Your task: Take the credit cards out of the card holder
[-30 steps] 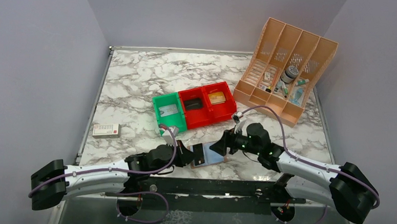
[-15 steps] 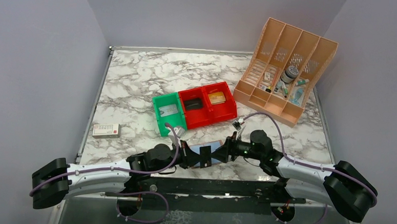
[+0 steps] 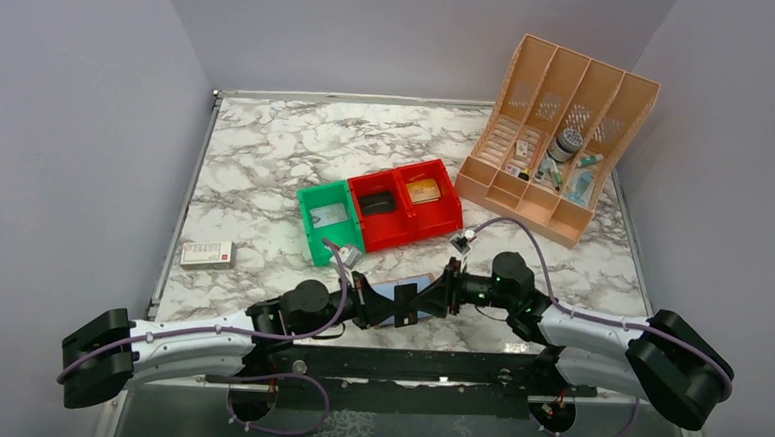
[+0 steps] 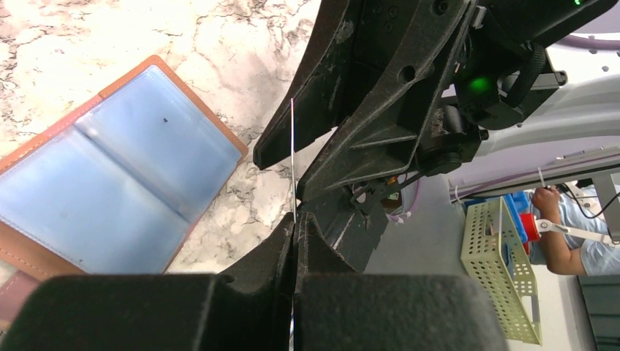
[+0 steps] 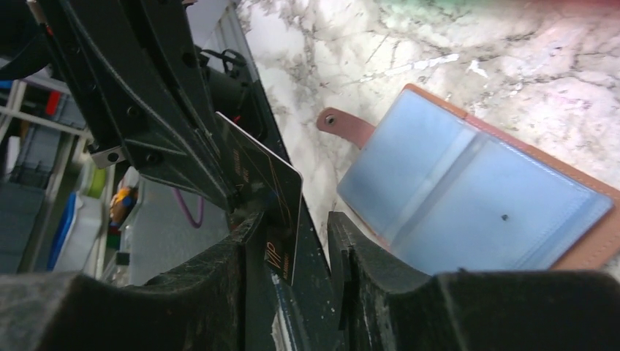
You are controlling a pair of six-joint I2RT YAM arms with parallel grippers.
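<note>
Watching from beside the desk [image 3: 267,152]: the left jaws are clenched on one edge of a dark grey card [image 5: 267,194], holding it roughly flat off the marble. The right jaws straddle the card's other end, not pinched on it yet, and you can see a gap on one side. The card holder [image 5: 468,190] lies flat and open just below and past where the jaws meet. A gold card [image 3: 424,191] sits in a red bin [image 3: 434,219], well beyond the jaws.
</note>
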